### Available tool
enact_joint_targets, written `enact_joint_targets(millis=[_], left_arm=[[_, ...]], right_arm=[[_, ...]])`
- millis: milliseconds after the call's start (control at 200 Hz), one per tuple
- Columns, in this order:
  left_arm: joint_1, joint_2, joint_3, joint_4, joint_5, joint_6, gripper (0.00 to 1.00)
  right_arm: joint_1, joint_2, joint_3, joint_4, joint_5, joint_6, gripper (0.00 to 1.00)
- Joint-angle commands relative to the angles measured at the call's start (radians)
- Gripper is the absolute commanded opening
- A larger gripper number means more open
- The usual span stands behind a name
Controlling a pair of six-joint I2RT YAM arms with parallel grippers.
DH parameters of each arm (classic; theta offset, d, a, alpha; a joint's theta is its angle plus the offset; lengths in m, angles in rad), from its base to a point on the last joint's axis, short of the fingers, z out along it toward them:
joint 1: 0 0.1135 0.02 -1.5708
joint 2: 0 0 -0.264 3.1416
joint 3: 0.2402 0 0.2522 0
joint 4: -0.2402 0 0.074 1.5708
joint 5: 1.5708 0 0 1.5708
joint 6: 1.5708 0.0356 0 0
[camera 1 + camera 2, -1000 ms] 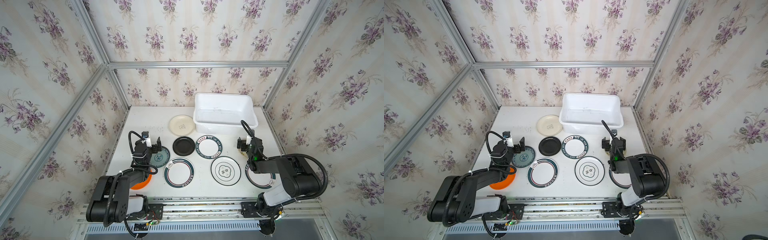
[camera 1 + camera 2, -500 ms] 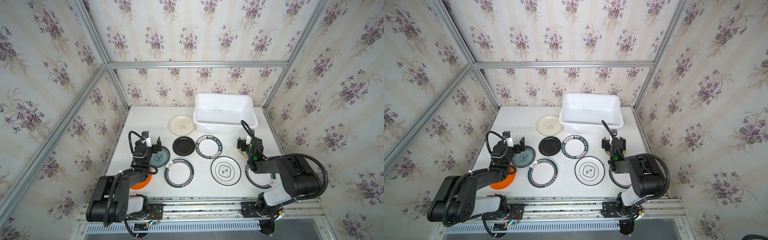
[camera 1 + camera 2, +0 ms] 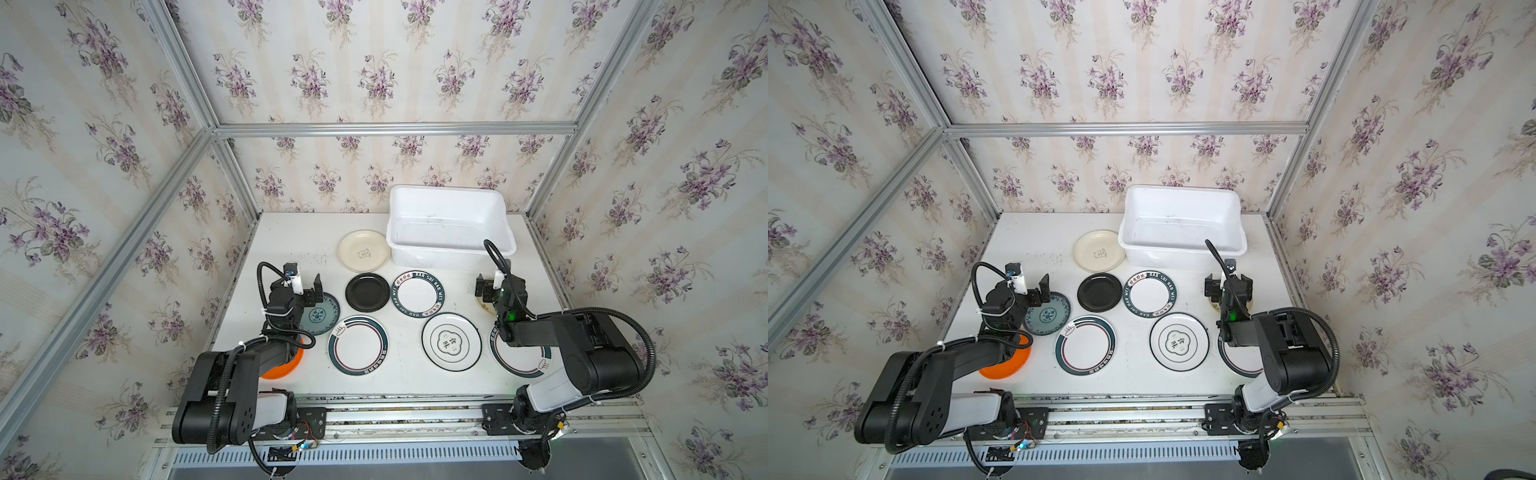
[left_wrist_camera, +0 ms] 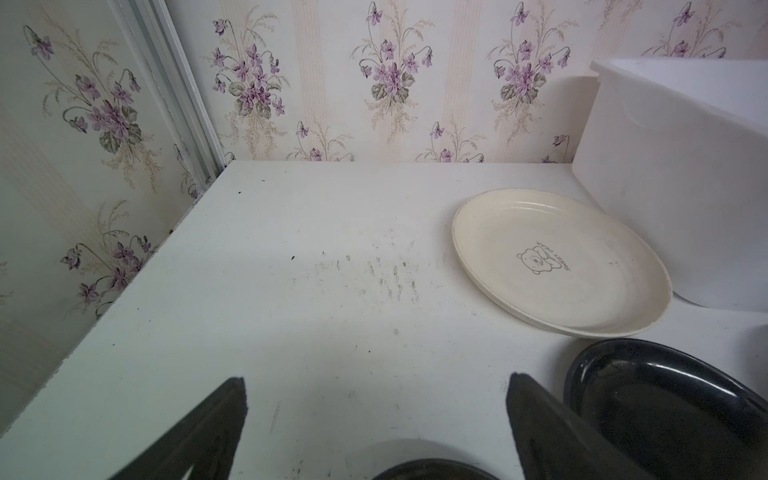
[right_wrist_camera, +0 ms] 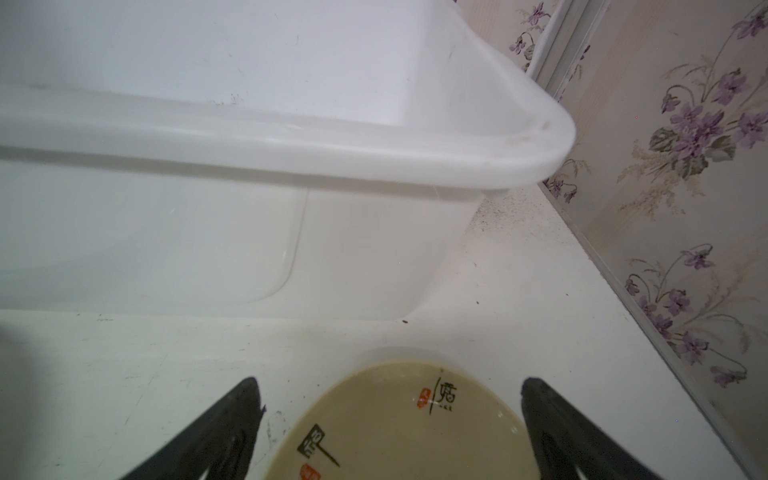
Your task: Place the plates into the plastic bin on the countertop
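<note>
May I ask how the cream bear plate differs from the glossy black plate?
The cream bear plate carries a bear print; the glossy black plate is plain. The cream bear plate looks wider and lies beside the plastic bin; the glossy black plate lies nearer the robot. Both lie flat on the countertop.

The plastic bin point(image 3: 436, 259) stands at the back right of the countertop point(image 3: 291, 241), with the bear-print plate point(image 3: 363, 250) just beside its left front corner. Before them four plates point(image 3: 367, 292) lie in a row from left to right, the lettered-rim plate point(image 3: 417, 294) third, and four more lie in a nearer row along the front edge.
</note>
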Motion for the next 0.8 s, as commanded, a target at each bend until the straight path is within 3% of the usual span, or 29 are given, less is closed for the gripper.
enact_joint_targets(millis=[0, 275, 420, 515, 665, 795], left_arm=[[0.002, 0.002, 0.006, 0.041, 0.007, 0.006, 1.0], [-0.023, -0.059, 0.011, -0.012, -0.009, 0.032, 1.0], [-0.024, -0.13, 0.119, -0.289, -0.111, -0.056, 1.0], [-0.026, -0.124, 0.182, -0.403, -0.113, -0.087, 1.0], [-0.048, -0.158, 0.189, -0.434, -0.179, -0.109, 1.0], [-0.064, -0.228, 0.164, -0.436, -0.221, -0.147, 1.0]], right_arm=[[0.0, 0.0, 0.01, 0.024, 0.006, 0.005, 1.0], [0.024, -0.064, -0.002, 0.001, 0.013, -0.03, 1.0], [0.038, -0.109, -0.052, 0.056, 0.056, -0.032, 1.0], [0.044, -0.177, -0.072, 0.045, 0.092, -0.03, 1.0], [0.052, -0.353, -0.064, -0.124, 0.127, 0.013, 1.0], [0.052, -0.509, -0.011, -0.339, 0.06, 0.101, 1.0]])
